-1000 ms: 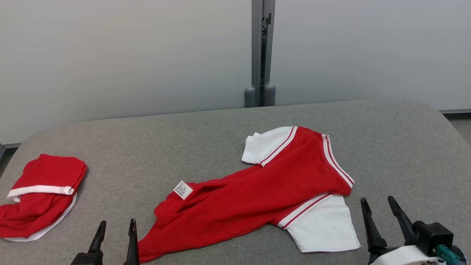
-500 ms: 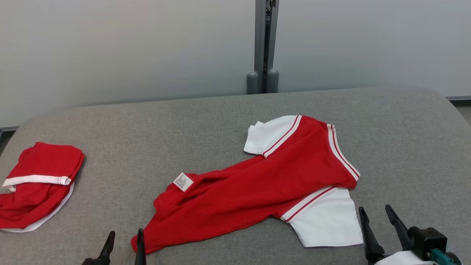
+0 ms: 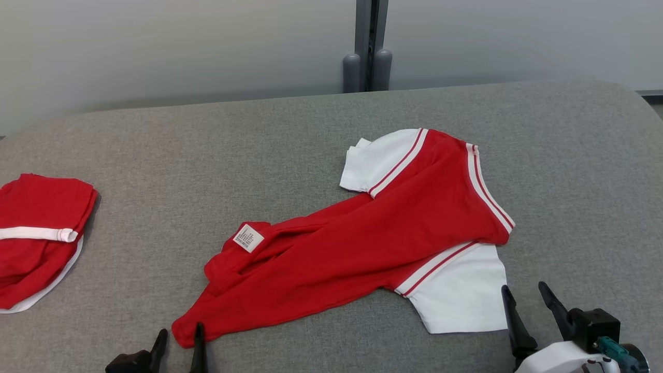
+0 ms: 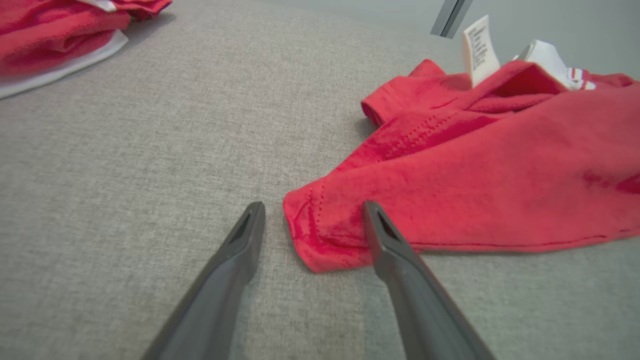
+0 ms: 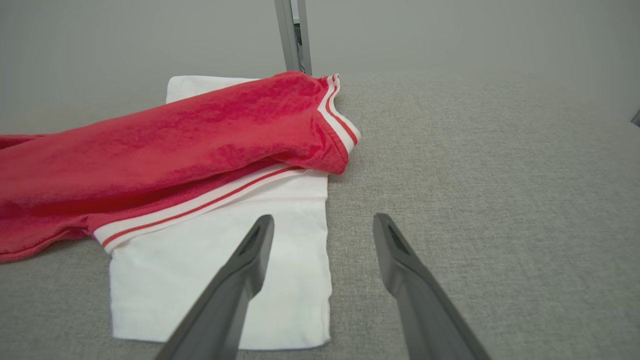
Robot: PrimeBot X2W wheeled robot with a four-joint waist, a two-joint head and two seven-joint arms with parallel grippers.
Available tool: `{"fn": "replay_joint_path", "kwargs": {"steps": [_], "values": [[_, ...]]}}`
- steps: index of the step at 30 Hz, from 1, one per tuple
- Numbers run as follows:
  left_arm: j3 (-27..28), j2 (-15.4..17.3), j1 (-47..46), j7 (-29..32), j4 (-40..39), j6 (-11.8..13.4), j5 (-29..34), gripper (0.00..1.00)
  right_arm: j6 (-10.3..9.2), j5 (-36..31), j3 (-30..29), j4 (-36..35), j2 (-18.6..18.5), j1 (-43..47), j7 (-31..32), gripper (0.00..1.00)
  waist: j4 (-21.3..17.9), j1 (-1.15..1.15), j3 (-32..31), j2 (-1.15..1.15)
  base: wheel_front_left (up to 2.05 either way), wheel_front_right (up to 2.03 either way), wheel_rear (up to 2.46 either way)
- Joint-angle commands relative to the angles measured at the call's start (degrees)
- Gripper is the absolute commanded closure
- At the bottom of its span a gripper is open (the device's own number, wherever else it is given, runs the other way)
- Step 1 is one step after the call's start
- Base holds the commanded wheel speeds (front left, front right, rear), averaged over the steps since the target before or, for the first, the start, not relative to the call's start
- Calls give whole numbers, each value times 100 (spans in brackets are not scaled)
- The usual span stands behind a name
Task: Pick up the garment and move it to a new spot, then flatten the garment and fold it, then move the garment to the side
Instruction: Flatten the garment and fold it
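Note:
The garment, a red shirt with white sleeves, lies twisted and crumpled across the middle of the grey table. My left gripper stands open at the shirt's near-left hem corner. In the left wrist view that red corner of the garment lies between the fingers of the left gripper. My right gripper is open just right of the near white sleeve. In the right wrist view the right gripper straddles the right edge of the white sleeve. Nothing is held.
A second red and white garment lies folded near the table's left edge, also at the top left of the left wrist view. A grey post rises behind the far edge, against a pale wall. Bare table extends right of the shirt.
The head camera has tilted down, so the whole picture shifted up. My left gripper has come down to the shirt's hem corner, which now sits between its fingers. Both grippers stay open.

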Motion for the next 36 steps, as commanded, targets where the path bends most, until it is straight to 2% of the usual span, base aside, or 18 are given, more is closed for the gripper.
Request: {"fn": "replay_joint_path", "kwargs": {"steps": [1,5,7,10,12,15,26,30,31,33,36], "values": [[55,27,-150,0,83,-7,-108,0,-2,-50,-37,-7,-37,-108,1,0,-61,0,103,0,0,0,0],[75,31,-194,0,177,-55,-210,0,-2,-74,-52,4,-36,-185,1,0,-96,0,151,0,0,0,0],[42,27,-204,2,261,-90,-284,7,-2,-68,-59,16,-36,-196,1,0,-99,0,161,0,0,0,0],[21,26,-235,3,322,-118,-343,8,-2,-56,-52,31,-36,-183,1,0,-95,0,171,0,0,0,0],[22,24,-259,8,365,-140,-376,50,-2,-40,-49,36,-37,-175,1,0,-88,0,183,0,0,0,0],[47,23,-284,7,394,-189,-377,100,-2,-34,-42,67,-38,-176,1,0,-80,0,192,0,0,0,0],[-72,29,-168,0,165,-406,-212,100,-2,82,150,715,-37,-176,1,0,77,0,124,0,0,0,0],[-118,28,-191,0,50,-468,-136,100,-2,81,254,1296,-36,-280,16,0,144,0,136,0,0,0,0],[-147,26,-196,0,32,-483,-72,100,-2,109,301,1459,-29,-314,24,43,152,0,137,0,0,0,0],[-127,36,-185,0,7,-511,-175,100,-2,220,405,1634,-20,-380,36,100,162,0,130,0,0,0,0],[-144,29,-210,0,-147,-567,-184,100,-2,425,474,1568,-17,-449,27,100,145,0,66,0,0,0,0]]}}
